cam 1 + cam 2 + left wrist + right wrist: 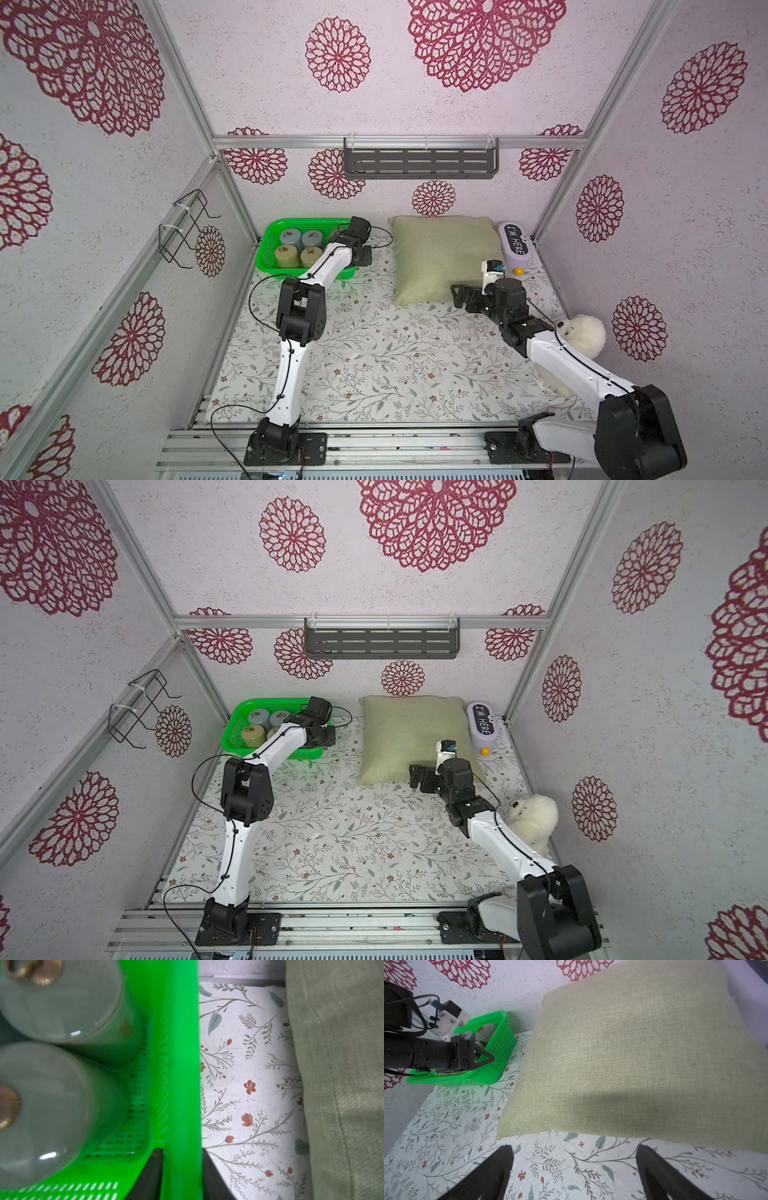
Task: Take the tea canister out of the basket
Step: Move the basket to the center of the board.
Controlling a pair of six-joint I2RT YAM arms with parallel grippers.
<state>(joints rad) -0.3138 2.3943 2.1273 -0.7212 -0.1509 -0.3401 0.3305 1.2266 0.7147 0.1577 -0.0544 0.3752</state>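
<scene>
In both top views the basket (305,221) sits at the back left of the table (395,365), its long side running along the back wall. Two grey canisters (290,237) and two beige canisters (286,254) stand upright in it, knobs up. The left arm hides the basket's right end, and the left gripper (360,259) is down at that end. The right gripper (460,294) hovers by the near edge of the pillow (440,249).

In the left wrist view, the left gripper is clamped tight on the basket's rim, one finger (153,1172) inside the wall and the other outside. Two grey canisters stand upright just inside that wall.

In the right wrist view, the right gripper's fingers (492,1174) are spread wide above the table and hold nothing. The pillow lies just beyond them.
</scene>
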